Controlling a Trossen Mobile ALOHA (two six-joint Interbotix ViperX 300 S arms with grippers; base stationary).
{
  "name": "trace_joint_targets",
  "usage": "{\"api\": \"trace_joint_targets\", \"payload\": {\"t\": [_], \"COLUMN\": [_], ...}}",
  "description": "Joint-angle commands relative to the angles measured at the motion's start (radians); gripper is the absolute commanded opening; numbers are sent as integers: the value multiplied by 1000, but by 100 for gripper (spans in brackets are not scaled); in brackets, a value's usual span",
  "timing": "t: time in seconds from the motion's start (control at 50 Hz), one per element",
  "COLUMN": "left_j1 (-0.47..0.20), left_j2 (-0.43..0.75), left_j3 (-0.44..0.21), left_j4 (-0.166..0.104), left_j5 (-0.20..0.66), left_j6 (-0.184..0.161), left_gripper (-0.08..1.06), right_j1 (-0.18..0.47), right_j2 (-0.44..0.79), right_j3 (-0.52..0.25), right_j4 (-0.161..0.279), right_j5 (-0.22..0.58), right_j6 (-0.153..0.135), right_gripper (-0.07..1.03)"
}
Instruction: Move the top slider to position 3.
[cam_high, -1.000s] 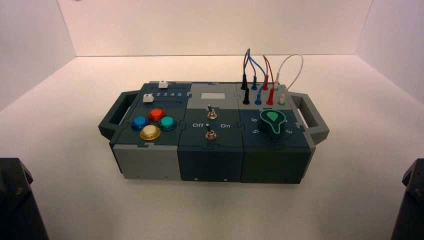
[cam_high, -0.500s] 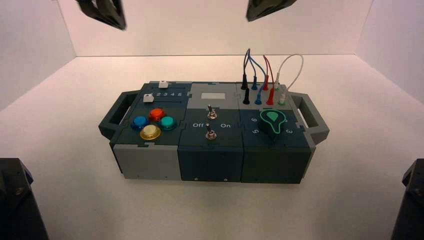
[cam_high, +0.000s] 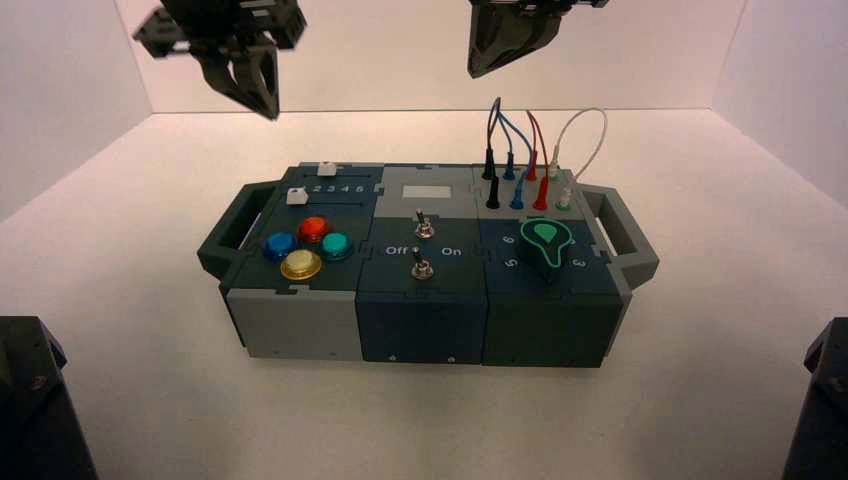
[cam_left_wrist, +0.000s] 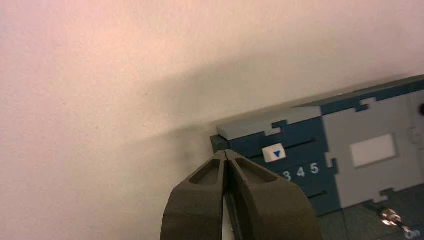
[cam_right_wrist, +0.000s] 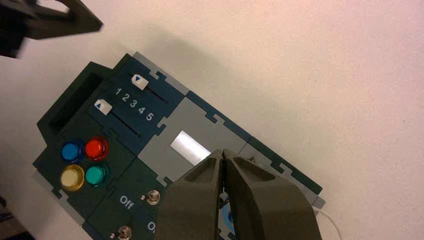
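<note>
— Step in hand? Approach only. Left gripper up high beyond the box's back-left corner, fingers pressed together, holding nothing. Right gripper likewise aloft behind the back edge, pinched closed, empty.

— And the slider? Along the box's back edge, left end, resting about digit 2. Next: lower the left tip beside it, nudge to 3.

Left end effector dark olive-grey, wedge fingers with recessed pockets; right end effector alike.
</note>
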Motion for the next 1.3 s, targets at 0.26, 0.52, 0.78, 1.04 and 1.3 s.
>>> {"api": "trace_joint_targets", "payload": {"t": [0.26,0.52,0.78,1.04,1.3], "left_j1": [-23,-72,-84,-94,-106], "left_j2": [83,104,121,143,144], "left_j3": [-64,-64,-63,-67,-67], "left_j4": [-26,-26,-26,-26,-26], "left_j5": [8,8,8,15,15], "left_j6": [-2,-2,0,0,2], "left_gripper": [-3,-3,-3,-3,-3], "right_j1": [6,6,5,3,2], "right_j2": [0,11,14,14,14], "right_j3": [-35,-37,-38,-40,-43], "right_j4": [0,0,0,-2,-2], "right_j5": [-8,-6,-3,0,2], "right_j6": [-3,-3,-3,-3,-3], "right_gripper": [-2,-2,-2,-2,-2]}}
